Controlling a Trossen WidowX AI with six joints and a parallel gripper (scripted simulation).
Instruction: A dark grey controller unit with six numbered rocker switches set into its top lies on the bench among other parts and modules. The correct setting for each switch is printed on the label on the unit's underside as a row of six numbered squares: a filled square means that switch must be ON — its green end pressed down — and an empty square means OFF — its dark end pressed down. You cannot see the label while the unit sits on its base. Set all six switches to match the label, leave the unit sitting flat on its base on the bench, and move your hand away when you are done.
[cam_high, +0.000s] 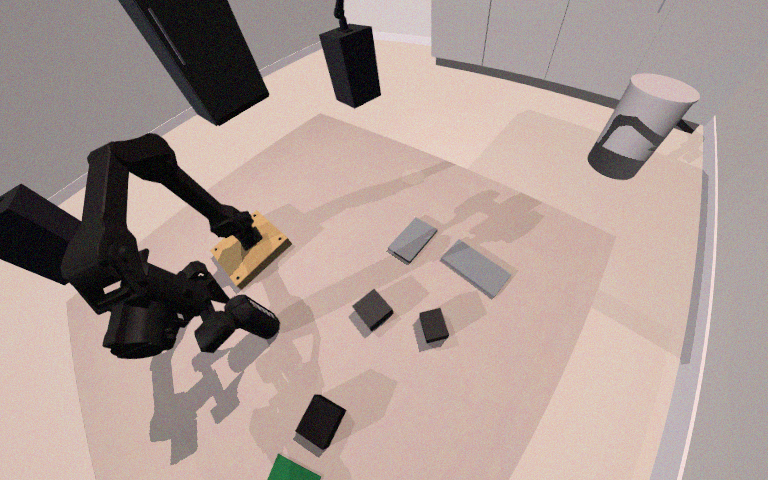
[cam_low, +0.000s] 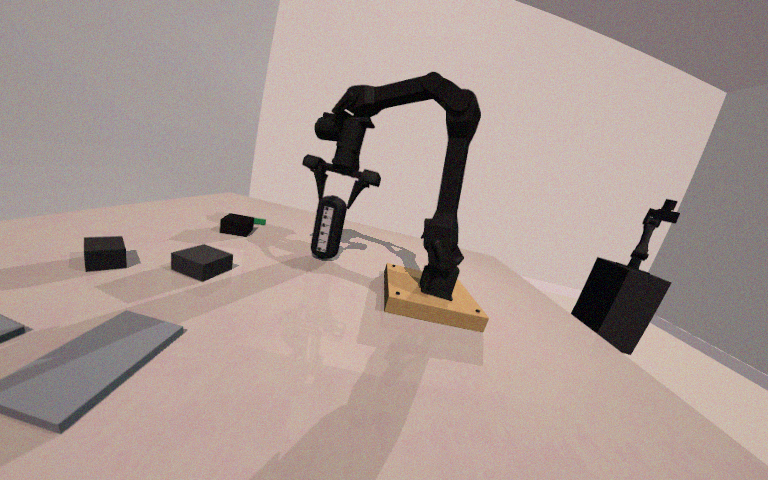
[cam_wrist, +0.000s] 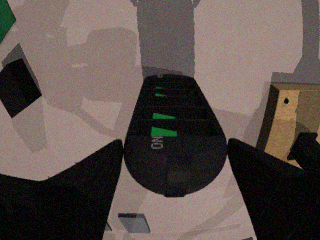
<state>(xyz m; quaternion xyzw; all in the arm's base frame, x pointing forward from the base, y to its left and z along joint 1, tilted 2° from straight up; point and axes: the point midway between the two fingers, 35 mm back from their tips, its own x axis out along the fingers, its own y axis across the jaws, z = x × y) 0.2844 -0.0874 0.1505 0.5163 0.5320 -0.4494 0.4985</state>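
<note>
The dark grey controller unit (cam_high: 247, 318) (cam_low: 338, 232) (cam_wrist: 175, 162) is held steeply tilted between my fingertips, its long axis nearly upright in the exterior view. My gripper (cam_low: 334, 202) (cam_wrist: 176, 146) is shut on its two long sides near the upper end. The white label (cam_low: 324, 229) on its underside faces the exterior view, with a row of small squares too blurred to read surely. The wrist view shows the switch side at a slant, with several green ends on the side marked ON. I cannot tell whether the lower end touches the bench.
The arm's wooden base board (cam_high: 277, 251) (cam_low: 436, 315) (cam_wrist: 272, 120) is beside the unit. Dark blocks (cam_high: 372, 310) (cam_high: 433, 325) (cam_high: 320, 421), grey plates (cam_high: 412, 240) (cam_high: 476, 268) and a green part (cam_high: 291, 469) lie on the bench.
</note>
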